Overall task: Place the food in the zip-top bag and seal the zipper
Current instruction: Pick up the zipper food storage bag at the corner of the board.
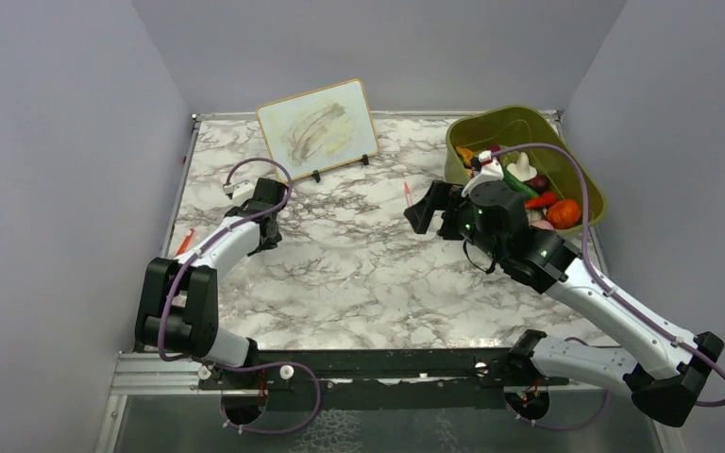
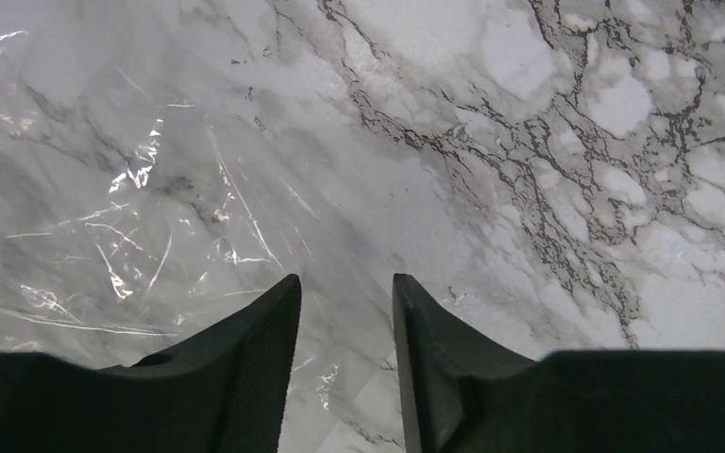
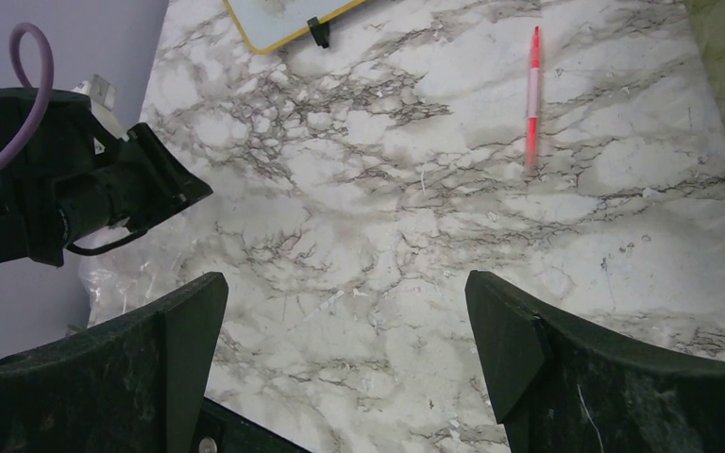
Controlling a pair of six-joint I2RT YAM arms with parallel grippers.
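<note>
Top view
Table (image 1: pixel 359 274): marbled white and grey, walled on 3 sides.
Left gripper (image 1: pixel 272 222): low over the table's left part; fingers too dark to read here.
Zipper (image 1: pixel 185 242): red-orange strip at the table's left edge, just left of the left arm (image 1: pixel 222 247). The clear film by it is too faint to trace.
Right gripper (image 1: pixel 434 215): right of centre, beside the bin and pointing left, with nothing in it.
Bin (image 1: pixel 486 127): olive green, far right corner.
Food (image 1: pixel 563 211): all in the bin. An orange ball, a red-orange piece, and green, pale and dark bits lie partly behind the right arm.
Pen (image 1: pixel 407 193): thin and red-pink, on the table just left of the right gripper.
Board (image 1: pixel 317 130): propped at the far edge, smeared grey.

Left wrist
Fingers (image 2: pixel 245 377): 2 black pads parted by a narrow gap, with marble showing between them and nothing pinched.
Bag (image 2: pixel 132 217): flat, crinkled clear film on the table, filling the left half. Its edge runs down toward the gap between the pads. No food inside.

Right wrist
Fingers (image 3: pixel 189 349): spread wide and empty, above bare marble.
Left gripper: at the left by the wall, with crumpled bag film under it.
Pen: upper right, well apart from the bag.
Board: its corner shows at the top edge.
</note>
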